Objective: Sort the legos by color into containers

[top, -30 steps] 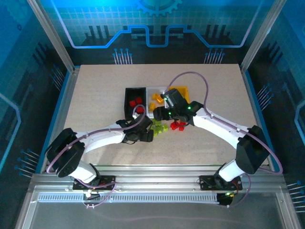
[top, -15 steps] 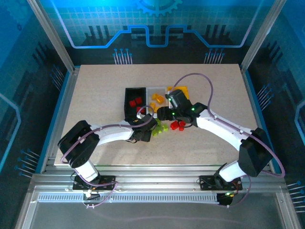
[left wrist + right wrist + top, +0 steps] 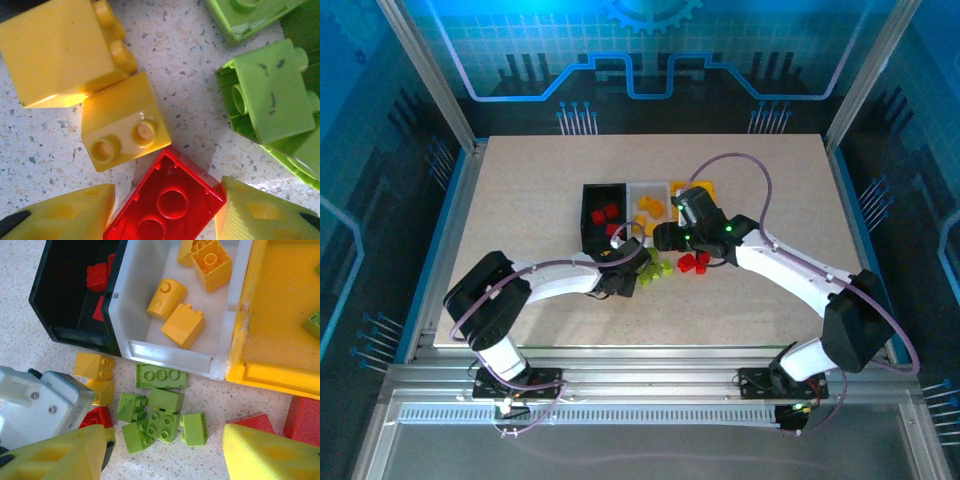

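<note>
A red lego (image 3: 167, 205) lies hollow side up on the table, and my left gripper (image 3: 167, 216) is shut on it, one yellow fingertip against each end. Two yellow legos (image 3: 122, 122) sit just beyond it and green legos (image 3: 267, 97) to the right. My right gripper (image 3: 165, 455) hangs open above a cluster of green legos (image 3: 160, 415), with nothing between its fingers. The containers stand side by side: black bin (image 3: 75, 332) with red legos, white bin (image 3: 170, 354) with yellow-orange legos, yellow bin (image 3: 280, 330) with a green piece at its edge.
In the top view both arms meet at the pile in front of the bins, the left gripper (image 3: 630, 278) below the black bin (image 3: 590, 205). More red legos (image 3: 692, 262) lie to the right of the green ones (image 3: 658, 268). Open tabletop (image 3: 520, 200) surrounds the group.
The left gripper slid forward to the pile and its fingers closed in onto the red lego. The right gripper drifted slightly right above the green legos.
</note>
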Controlling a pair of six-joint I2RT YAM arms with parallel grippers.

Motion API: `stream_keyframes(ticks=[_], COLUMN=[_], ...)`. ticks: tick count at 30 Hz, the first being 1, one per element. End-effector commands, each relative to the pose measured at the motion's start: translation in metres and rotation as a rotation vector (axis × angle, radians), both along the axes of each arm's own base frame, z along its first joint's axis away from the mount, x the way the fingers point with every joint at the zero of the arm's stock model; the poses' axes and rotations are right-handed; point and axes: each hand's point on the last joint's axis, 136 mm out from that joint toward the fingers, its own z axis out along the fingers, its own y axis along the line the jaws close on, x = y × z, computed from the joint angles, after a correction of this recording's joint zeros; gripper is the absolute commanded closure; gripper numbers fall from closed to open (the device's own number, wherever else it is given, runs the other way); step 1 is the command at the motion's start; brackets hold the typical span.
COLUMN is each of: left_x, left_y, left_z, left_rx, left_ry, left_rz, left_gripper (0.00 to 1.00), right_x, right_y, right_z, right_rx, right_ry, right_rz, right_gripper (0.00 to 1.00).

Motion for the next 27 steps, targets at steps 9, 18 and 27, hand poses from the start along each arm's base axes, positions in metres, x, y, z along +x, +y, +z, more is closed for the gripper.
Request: stream_keyframes(ticks=[9,18,27], left_x=[-0.033,0.050,0.159], left_y=[0.008,0.022,0.037], left_z=[0.042,0.130,0.129], left_rx=[-0.097,-0.180,-0.139], left_ry=[0.015,-0.198,-0.262], left_rz=[0.032,0.154,0.287], left_gripper=[0.66,0.66,0.67], right_x=[0.004,-0.002,-0.015], right_y=[-0.011,-0.026,-0.044], right_z=[0.007,0.012,0.003], right_rx=[0.037,0.049,0.023], right_ry=[-0.019,-0.029,0.004], right_rz=[-0.042,-0.068,-0.090], right_gripper=[0.37,0.37,0.37])
